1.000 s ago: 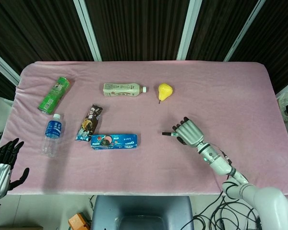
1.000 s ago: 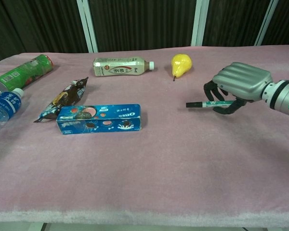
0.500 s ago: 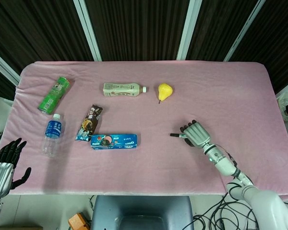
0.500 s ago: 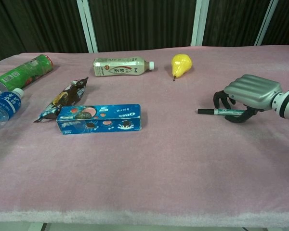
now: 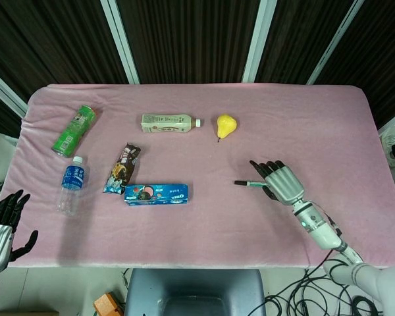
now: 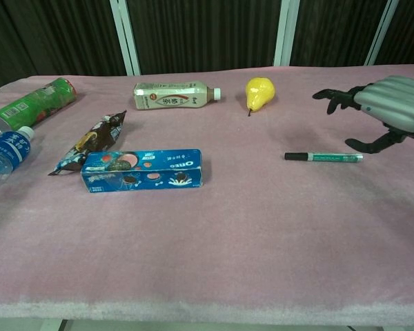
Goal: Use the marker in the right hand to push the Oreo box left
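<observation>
The blue Oreo box [image 5: 156,194] [image 6: 143,169] lies flat left of the table's middle, long side across. A green-and-white marker [image 6: 323,157] [image 5: 249,184] with a black cap pointing left lies loose on the pink cloth well right of the box. My right hand [image 6: 382,110] [image 5: 282,183] hovers just right of and above the marker, fingers spread, holding nothing. My left hand [image 5: 5,222] hangs open off the table's front left edge, seen only in the head view.
A brown snack packet [image 6: 90,142] touches the box's left end. A water bottle [image 6: 5,153] and a green can [image 6: 32,103] lie at the left. A tea bottle [image 6: 174,94] and a yellow pear [image 6: 259,92] lie at the back.
My right hand drew back to the right with the marker, set it on the cloth, then spread its fingers and lifted away. The Oreo box has not moved.
</observation>
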Action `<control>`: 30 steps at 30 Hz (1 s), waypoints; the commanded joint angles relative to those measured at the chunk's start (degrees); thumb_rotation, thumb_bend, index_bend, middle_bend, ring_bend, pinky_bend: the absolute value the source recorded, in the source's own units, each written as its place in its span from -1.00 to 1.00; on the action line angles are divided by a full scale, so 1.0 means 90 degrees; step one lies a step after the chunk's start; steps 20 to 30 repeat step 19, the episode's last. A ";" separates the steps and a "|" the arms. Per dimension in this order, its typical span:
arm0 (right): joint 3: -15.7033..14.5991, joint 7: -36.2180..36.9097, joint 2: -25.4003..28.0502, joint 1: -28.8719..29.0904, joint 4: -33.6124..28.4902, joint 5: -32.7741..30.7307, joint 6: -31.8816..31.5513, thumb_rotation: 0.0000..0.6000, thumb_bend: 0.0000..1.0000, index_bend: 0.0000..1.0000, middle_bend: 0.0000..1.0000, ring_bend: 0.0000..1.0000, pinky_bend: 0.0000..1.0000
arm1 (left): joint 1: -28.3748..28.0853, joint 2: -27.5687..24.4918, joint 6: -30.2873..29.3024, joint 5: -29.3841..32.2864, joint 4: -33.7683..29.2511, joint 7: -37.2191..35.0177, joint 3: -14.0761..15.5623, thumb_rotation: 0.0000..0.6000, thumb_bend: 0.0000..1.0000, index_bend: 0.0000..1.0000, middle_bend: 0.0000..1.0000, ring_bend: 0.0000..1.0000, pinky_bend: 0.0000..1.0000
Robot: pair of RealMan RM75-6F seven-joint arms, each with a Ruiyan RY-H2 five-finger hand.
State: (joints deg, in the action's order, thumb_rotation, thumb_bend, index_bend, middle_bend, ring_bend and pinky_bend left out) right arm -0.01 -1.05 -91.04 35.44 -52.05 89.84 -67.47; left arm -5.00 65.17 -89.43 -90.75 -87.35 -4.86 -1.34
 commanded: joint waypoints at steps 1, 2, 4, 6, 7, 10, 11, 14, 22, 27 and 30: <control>-0.0021 -0.2168 0.2022 -0.1254 -0.3546 -0.1010 -0.0790 1.00 -0.40 -0.95 -0.74 -0.82 -0.48 | 0.0019 -0.0002 -0.0084 -0.0094 0.0024 -0.0062 0.0019 1.00 -0.25 -1.00 -1.00 -1.00 -0.78; -0.0104 -0.2473 0.2292 -0.1514 -0.4113 -0.1079 -0.1091 1.00 -0.49 -0.99 -0.82 -0.88 -0.53 | 0.0025 0.0002 -0.0102 -0.0118 0.0036 -0.0054 0.0027 1.00 -0.25 -1.00 -1.00 -1.00 -0.78; -0.0355 -0.2719 0.2581 -0.2147 -0.4748 -0.0914 -0.1954 1.00 -0.55 -1.00 -0.88 -0.93 -0.56 | 0.0037 0.0011 -0.0129 -0.0178 0.0048 -0.0014 0.0056 1.00 -0.25 -1.00 -1.00 -1.00 -0.78; -0.0559 -0.2626 0.2521 -0.2728 -0.4682 -0.0713 -0.2699 1.00 -0.56 -1.00 -0.91 -0.96 -0.58 | 0.0050 0.0013 -0.0141 -0.0229 0.0046 0.0054 0.0090 1.00 -0.25 -1.00 -1.00 -1.00 -0.78; -0.0619 -0.2499 0.2457 -0.2946 -0.4570 -0.0670 -0.2942 1.00 -0.56 -1.00 -0.93 -0.98 -0.60 | 0.0056 0.0012 -0.0141 -0.0252 0.0041 0.0096 0.0109 1.00 -0.26 -1.00 -1.00 -1.00 -0.78; -0.0699 -0.2250 0.2390 -0.3291 -0.4353 -0.0515 -0.3277 1.00 -0.56 -1.00 -0.99 -1.00 -0.68 | 0.0060 0.0011 -0.0121 -0.0335 0.0000 0.0253 0.0168 1.00 -0.26 -1.00 -1.00 -1.00 -0.78; -0.0656 -0.2168 0.2378 -0.3316 -0.4301 -0.0407 -0.3379 1.00 -0.56 -1.00 -1.00 -1.00 -0.69 | 0.0061 0.0014 -0.0121 -0.0368 -0.0013 0.0307 0.0186 1.00 -0.26 -1.00 -1.00 -1.00 -0.78; -0.0530 -0.2075 0.2324 -0.3365 -0.4218 -0.0433 -0.3342 1.00 -0.57 -1.00 -1.00 -1.00 -0.69 | 0.0063 0.0033 -0.0124 -0.0441 -0.0056 0.0449 0.0220 1.00 -0.26 -1.00 -1.00 -1.00 -0.78; -0.0388 -0.2066 0.2378 -0.3326 -0.4263 -0.0608 -0.2946 1.00 -0.57 -1.00 -1.00 -1.00 -0.70 | 0.0057 0.0030 -0.0061 -0.0418 -0.0104 0.0530 0.0236 1.00 -0.26 -1.00 -1.00 -1.00 -0.78; -0.0388 -0.2066 0.2378 -0.3326 -0.4263 -0.0608 -0.2946 1.00 -0.57 -1.00 -1.00 -1.00 -0.70 | 0.0057 0.0030 -0.0061 -0.0418 -0.0104 0.0530 0.0236 1.00 -0.26 -1.00 -1.00 -1.00 -0.78; -0.0388 -0.2066 0.2378 -0.3326 -0.4263 -0.0608 -0.2946 1.00 -0.57 -1.00 -1.00 -1.00 -0.70 | 0.0057 0.0030 -0.0061 -0.0418 -0.0104 0.0530 0.0236 1.00 -0.26 -1.00 -1.00 -1.00 -0.78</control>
